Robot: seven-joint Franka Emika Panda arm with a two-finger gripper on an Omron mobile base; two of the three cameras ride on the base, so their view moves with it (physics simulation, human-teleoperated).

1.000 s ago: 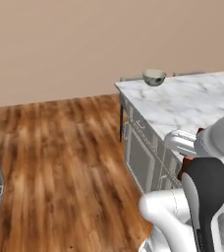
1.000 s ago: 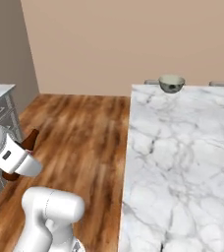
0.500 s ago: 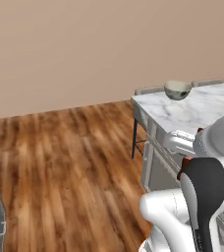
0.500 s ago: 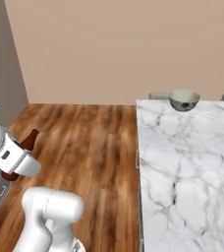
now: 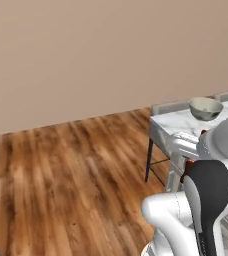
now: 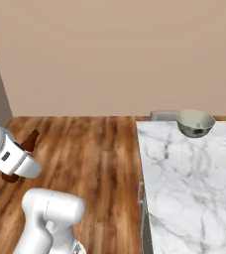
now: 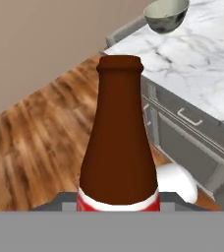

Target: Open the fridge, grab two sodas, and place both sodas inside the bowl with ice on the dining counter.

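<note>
The marble tabletop (image 6: 184, 178) fills the right of the right base view with the cream bowl (image 6: 195, 122) at its far edge, upper right, well apart from the pincer (image 6: 21, 161) at far left, clamped on the brown cola bottle (image 7: 119, 142).

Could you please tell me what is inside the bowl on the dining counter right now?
The bowl sits at the far end of the dining counter. From these angles its near wall hides most of its inside, so ice or a can cannot be made out. The cola bottle is in the gripper.
</note>
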